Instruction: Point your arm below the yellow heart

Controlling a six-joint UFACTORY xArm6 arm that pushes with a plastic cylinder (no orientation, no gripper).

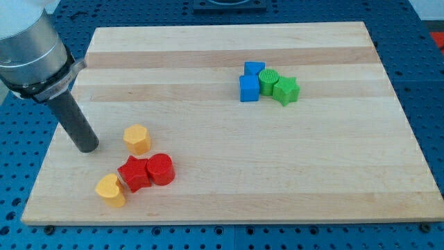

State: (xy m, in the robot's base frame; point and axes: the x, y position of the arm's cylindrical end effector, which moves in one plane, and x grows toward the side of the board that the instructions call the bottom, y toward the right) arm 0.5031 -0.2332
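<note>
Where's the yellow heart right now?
The yellow heart sits near the board's bottom-left corner, touching the red star on its right; my tip is above-left of it, not over it.

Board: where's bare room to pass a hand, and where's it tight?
Free: the whole right side and bottom right of the board, and the wide band between the two clusters. Crowded: bottom left, where yellow heart, red star, red cylinder and yellow hexagon sit by my tip; top centre-right, blue cube, green star.

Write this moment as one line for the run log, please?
tip: left of yellow hexagon, above-left of yellow heart | red star, red cylinder touching | goal: not yet below heart
</note>
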